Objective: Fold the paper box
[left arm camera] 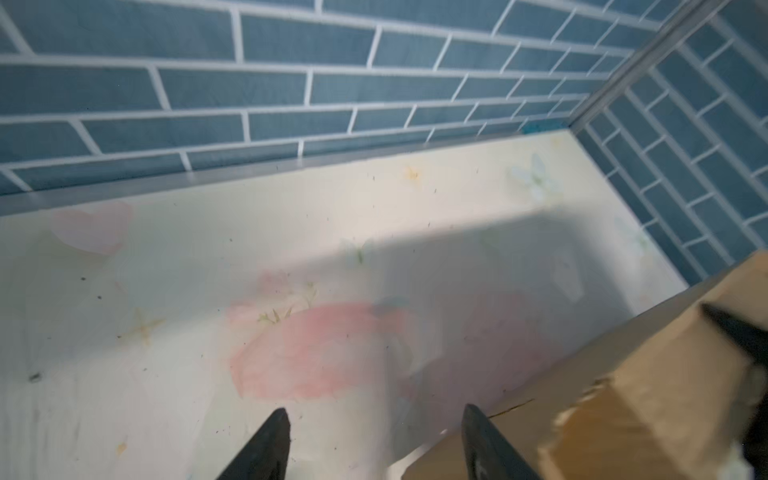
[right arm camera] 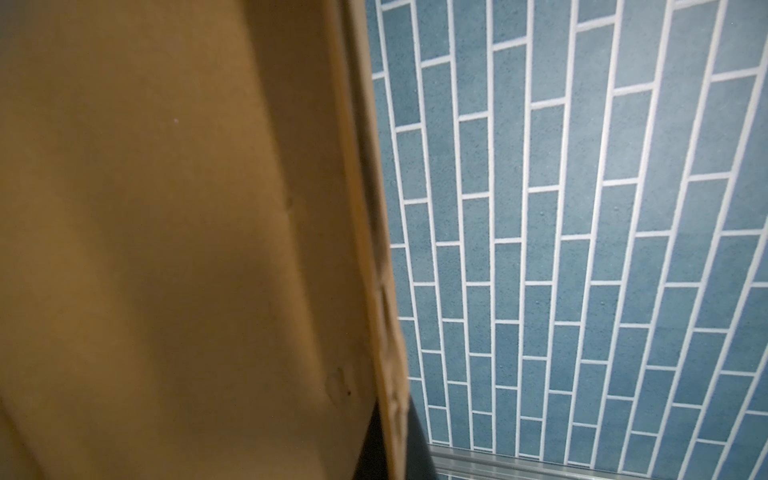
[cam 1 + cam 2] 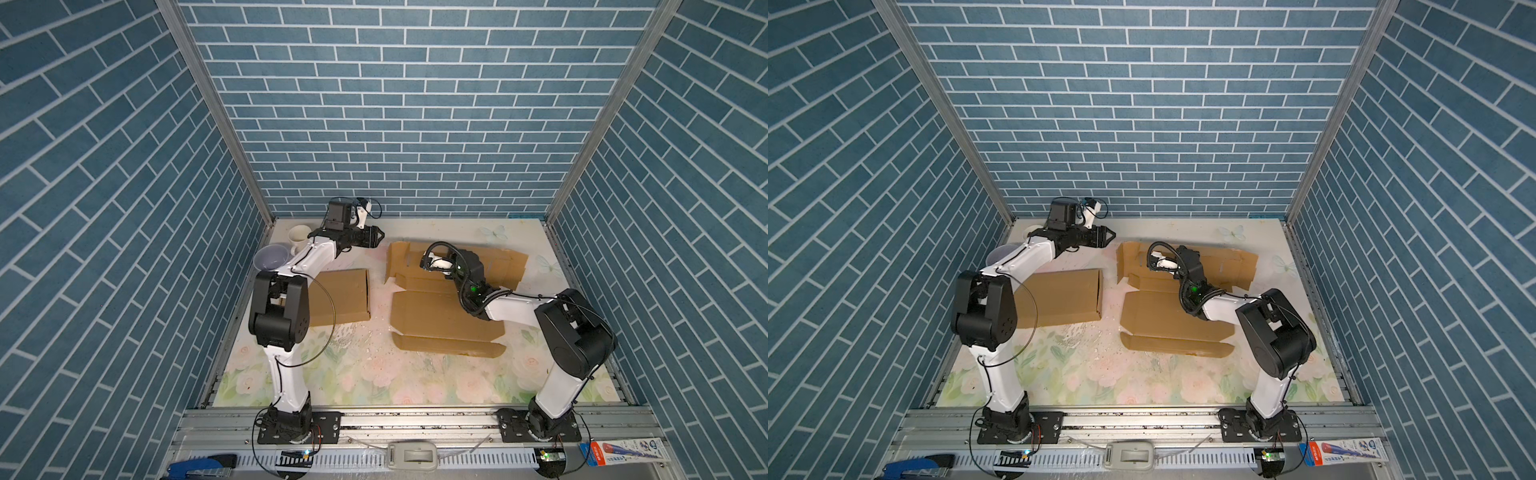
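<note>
Currently right gripper [image 2: 395, 440] pinches a raised flap of the paper box [image 3: 436, 316]; left gripper [image 1: 374, 419] open, empty. Risk: thin-edge slip, flap springing flat.

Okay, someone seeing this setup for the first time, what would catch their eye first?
Probably the brown cardboard box blank sprawled mostly flat across the right half of the floral table, with the right gripper shut on a raised panel edge toward its far side. Next, the left gripper poised open and empty near the back wall, and an already folded box lying beside the left arm.
</note>
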Robot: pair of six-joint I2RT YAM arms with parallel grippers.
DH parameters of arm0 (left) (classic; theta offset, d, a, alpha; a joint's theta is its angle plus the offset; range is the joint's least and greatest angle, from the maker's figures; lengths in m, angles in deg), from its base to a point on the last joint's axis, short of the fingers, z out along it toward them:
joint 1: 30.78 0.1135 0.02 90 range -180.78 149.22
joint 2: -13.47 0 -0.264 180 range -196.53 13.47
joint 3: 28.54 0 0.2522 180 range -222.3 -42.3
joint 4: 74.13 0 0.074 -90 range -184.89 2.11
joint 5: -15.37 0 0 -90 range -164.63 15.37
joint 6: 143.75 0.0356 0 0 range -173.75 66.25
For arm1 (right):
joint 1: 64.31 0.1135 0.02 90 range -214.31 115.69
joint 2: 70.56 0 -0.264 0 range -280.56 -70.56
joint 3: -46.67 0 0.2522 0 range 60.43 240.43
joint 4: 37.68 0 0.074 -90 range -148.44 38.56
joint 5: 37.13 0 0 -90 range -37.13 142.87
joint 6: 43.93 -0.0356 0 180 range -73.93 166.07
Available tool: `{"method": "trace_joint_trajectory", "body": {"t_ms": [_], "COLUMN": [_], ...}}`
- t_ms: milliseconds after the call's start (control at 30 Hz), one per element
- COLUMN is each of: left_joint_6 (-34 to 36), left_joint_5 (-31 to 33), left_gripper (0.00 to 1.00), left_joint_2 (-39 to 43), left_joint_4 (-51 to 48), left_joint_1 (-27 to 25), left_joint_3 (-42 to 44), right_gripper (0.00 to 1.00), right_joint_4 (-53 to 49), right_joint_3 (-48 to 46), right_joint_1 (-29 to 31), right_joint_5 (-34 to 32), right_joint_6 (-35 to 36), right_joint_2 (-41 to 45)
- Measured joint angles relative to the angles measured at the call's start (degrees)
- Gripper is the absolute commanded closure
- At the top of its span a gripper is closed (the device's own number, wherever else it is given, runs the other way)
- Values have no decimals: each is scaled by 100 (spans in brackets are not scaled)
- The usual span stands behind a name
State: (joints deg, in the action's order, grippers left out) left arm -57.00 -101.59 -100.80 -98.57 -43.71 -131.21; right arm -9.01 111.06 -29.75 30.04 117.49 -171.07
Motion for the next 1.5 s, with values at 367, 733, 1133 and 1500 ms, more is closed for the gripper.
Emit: {"method": "trace_joint_trajectory", "body": {"t_ms": [367,733,1133,1500], "left_joint_6": [1086,1235,809,374], "left_joint_5": [-719,-977,-1469,-192], "left_gripper": [28,27,29,26], "left_joint_2": [345,835,1851,256], "left_joint_4": [-107,-120,33,682], "left_joint_1": [-343,-684,417,184], "left_joint_3": [855,1432,1576,929], "right_gripper": [100,100,100,100], "right_joint_4": [-2,-87,-155,-168], "right_joint_3": [-76,-79,-79,-79], "right_joint_1": [-35,48,57,59], "right_joint_5": [85,55,57,55], "right_joint_6": [2,2,2,2], "right_joint_2": [35,76,101,111]}}
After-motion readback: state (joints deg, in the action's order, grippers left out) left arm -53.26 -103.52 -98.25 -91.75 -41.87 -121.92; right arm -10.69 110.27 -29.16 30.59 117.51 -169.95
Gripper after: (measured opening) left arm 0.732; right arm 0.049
